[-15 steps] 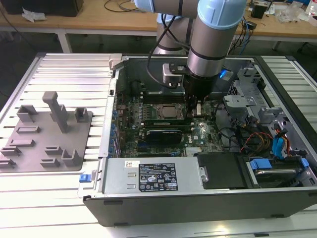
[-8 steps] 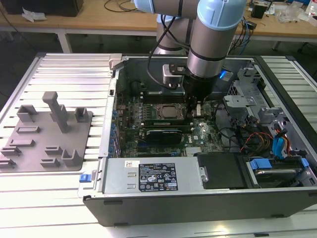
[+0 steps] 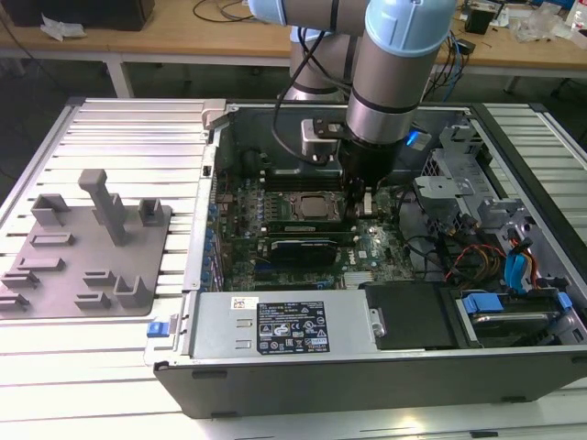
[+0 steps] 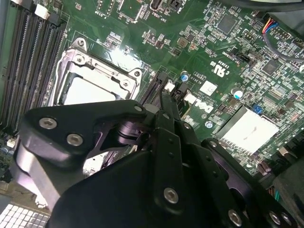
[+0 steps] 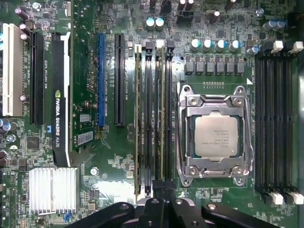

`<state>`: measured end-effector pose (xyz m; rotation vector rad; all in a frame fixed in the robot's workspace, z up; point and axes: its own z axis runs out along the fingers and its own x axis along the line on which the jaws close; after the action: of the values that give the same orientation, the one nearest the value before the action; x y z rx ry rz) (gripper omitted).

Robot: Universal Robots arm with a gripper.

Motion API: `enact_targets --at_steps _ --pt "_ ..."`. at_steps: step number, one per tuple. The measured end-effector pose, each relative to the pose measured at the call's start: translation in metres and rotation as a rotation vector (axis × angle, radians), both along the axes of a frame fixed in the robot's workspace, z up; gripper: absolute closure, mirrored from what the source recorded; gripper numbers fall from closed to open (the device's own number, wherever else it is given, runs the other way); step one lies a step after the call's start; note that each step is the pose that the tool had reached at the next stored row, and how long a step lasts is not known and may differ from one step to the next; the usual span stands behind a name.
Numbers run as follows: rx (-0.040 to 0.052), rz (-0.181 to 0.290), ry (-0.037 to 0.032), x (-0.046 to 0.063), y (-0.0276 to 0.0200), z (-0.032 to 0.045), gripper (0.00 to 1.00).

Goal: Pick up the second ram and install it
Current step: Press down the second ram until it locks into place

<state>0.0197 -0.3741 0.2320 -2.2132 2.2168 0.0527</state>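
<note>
First wrist view: gripper (image 5: 159, 186) low over the motherboard (image 5: 109, 156), fingertips drawn together with no gap showing. They sit at the near end of the second ram (image 5: 164, 114). The stick stands on edge in a memory slot and runs straight away from the fingertips. I cannot tell whether the tips touch its top edge.

- Another stick (image 5: 137, 118) stands two slots over, parallel to the first.
- Processor (image 5: 216, 137) lies just beside the ram, on the side away from that other stick. Beyond it is a bank of black slots (image 5: 278, 118) with white end clips.
- Likely reason for the closed fingers: together they make one narrow tip that fits between neighbouring slots and can bear down on the board's thin edge.

Second wrist view: gripper (image 4: 165, 97) tapers to a single point aimed at the slot end.

Exterior view: arm comes down vertically into the open computer case (image 3: 275, 367), gripper (image 3: 359, 197) above the board. A grey fixture plate (image 3: 87, 247) lies well away, outside the case.
</note>
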Motion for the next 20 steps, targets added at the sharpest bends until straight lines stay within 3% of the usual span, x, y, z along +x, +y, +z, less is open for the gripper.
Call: enact_targets --at_steps 3,7,11,20 --pt "-0.0019 0.000 0.0003 0.000 -0.0003 0.0141 0.92" --pt "-0.0021 0.000 0.0003 -0.003 -0.0003 0.0146 0.92" --pt "-0.0020 0.000 0.0001 -0.029 -0.0002 0.0144 0.92" --pt "-0.0019 0.000 0.0000 -0.062 -0.0002 0.0142 0.92"
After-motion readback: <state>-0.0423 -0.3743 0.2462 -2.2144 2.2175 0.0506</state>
